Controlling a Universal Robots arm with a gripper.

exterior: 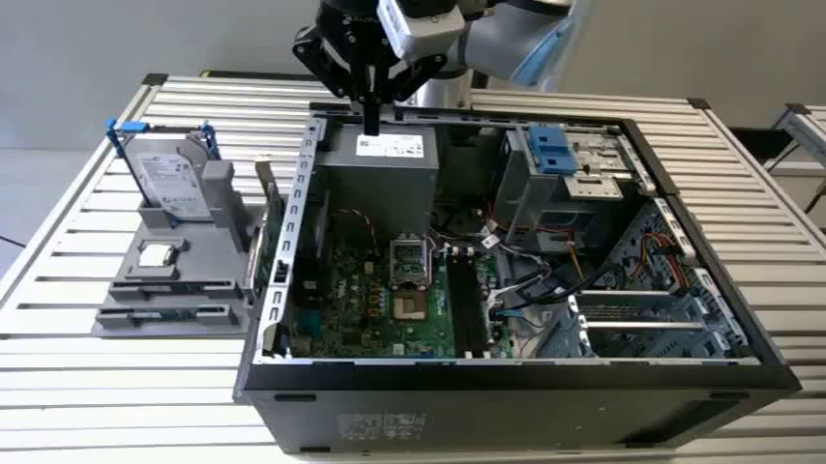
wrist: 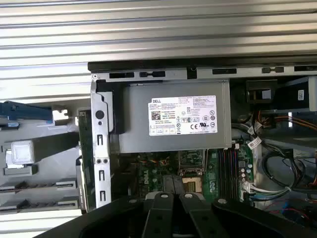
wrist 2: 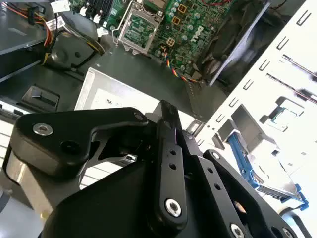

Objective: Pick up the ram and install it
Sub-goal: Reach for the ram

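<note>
Both jaws press together on nothing visible. The gripper (exterior: 371, 124) hangs over the power supply (exterior: 377, 164) at an edge of the case (exterior: 300, 193); descending here would likely strike it.

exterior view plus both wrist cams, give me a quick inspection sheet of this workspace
surface: slatted metal table bearing the open computer case
job's things: ram cannot be picked out for sure; dark memory slots beside the processor socket look unfilled
clutter: grey fixture holding a hard drive in a blue frame; green card upright beside the case
grippers: gripper shut, nothing seen in it, above the power supply
cables: cable bundles loose inside the case
surroundings: grey backdrop, second slatted table at the exterior view's right
</note>
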